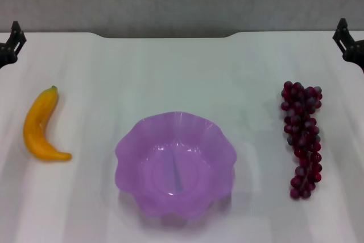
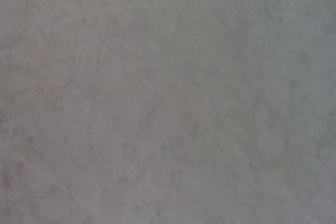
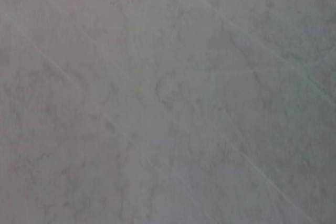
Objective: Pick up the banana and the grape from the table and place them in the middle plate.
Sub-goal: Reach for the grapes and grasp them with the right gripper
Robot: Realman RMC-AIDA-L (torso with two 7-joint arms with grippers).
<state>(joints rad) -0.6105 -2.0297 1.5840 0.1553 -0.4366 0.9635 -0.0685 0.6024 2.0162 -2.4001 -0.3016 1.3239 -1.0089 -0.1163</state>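
A curved yellow-orange banana lies on the white table at the left. At the right lies the grape, a long dark red-purple bunch. Between them, near the front edge, stands the middle plate, a translucent light-purple dish with a wavy rim and nothing in it. My left gripper sits at the far left edge, well behind the banana. In the far right corner my right gripper hangs behind the grape. Both wrist views show only a plain grey mottled surface.
A grey wall runs behind the table's far edge. Bare tabletop lies between the plate and each fruit.
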